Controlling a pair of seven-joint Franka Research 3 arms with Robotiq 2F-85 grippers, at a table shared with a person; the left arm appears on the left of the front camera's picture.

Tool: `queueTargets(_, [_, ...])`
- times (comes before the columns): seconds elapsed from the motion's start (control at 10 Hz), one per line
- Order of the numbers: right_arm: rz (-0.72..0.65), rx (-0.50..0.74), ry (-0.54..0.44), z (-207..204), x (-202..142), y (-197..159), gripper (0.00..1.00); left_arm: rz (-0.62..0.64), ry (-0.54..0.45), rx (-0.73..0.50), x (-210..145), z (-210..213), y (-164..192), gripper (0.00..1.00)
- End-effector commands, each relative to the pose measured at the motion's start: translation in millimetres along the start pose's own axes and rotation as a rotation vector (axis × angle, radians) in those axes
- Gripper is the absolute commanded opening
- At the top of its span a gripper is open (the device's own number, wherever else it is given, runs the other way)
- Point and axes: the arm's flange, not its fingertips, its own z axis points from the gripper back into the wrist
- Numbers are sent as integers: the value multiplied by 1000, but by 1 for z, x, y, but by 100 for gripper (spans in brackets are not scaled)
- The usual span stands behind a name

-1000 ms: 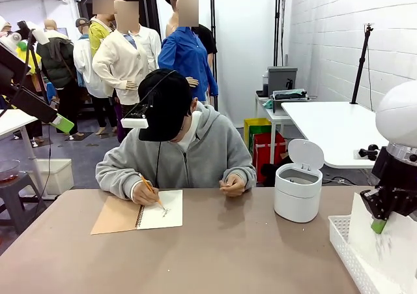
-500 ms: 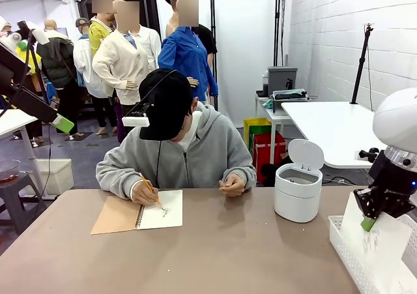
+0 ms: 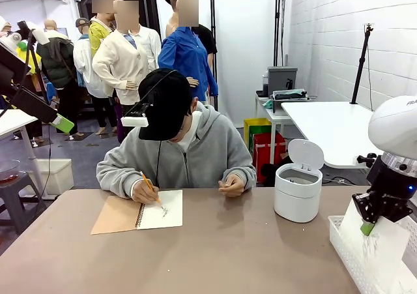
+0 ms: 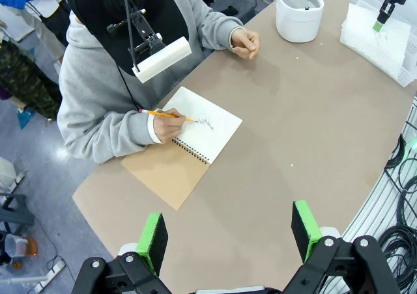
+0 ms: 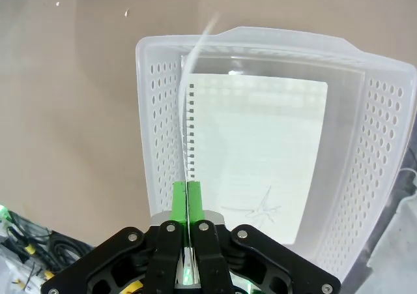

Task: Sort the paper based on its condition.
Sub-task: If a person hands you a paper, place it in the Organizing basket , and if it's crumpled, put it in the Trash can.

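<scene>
1. The right gripper (image 5: pixel 187 199) is clenched on a smooth sheet of paper (image 3: pixel 378 245), pinching it by its top edge so that it hangs edge-down over the white perforated basket (image 5: pixel 150 144) at the near right of the table (image 3: pixel 228 255).
2. One flat sheet (image 5: pixel 260 144), with punched holes along one side and a small pencil scribble, already lies on the basket floor; the held sheet looks set to join it, so the flat pile is judged well under way.
3. The small white lidded bin (image 3: pixel 298 193), lid up, stands farther off on the right; what it holds cannot be told.
4. At the far side a person's hand (image 3: pixel 143 193) draws with a pencil (image 4: pixel 166 115) on the open spiral notebook (image 3: pixel 159 210), so more sheets likely remain to be sorted.
5. The left gripper (image 4: pixel 228 232) hangs high over the table with its pads wide apart, holding nothing.
</scene>
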Motion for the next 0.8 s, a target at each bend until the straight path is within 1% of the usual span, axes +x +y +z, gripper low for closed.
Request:
queueTargets(0.0, [-1, 4, -3, 3, -1, 0, 0, 1, -6, -9, 0, 0, 1, 100])
queueTargets(0.1, [0, 0, 0, 0, 0, 0, 8, 1, -6, -9, 0, 0, 1, 100])
queueTargets(0.3, [4, -46, 1, 9, 1, -4, 44, 1, -6, -9, 0, 0, 1, 100])
queueTargets(0.6, [-3, -132, -46, 29, 4, -11, 99, 1, -6, -9, 0, 0, 1, 100])
queueTargets(0.7, [-3, -162, -68, 38, 8, -14, 100, 1, -6, -9, 0, 0, 1, 100])
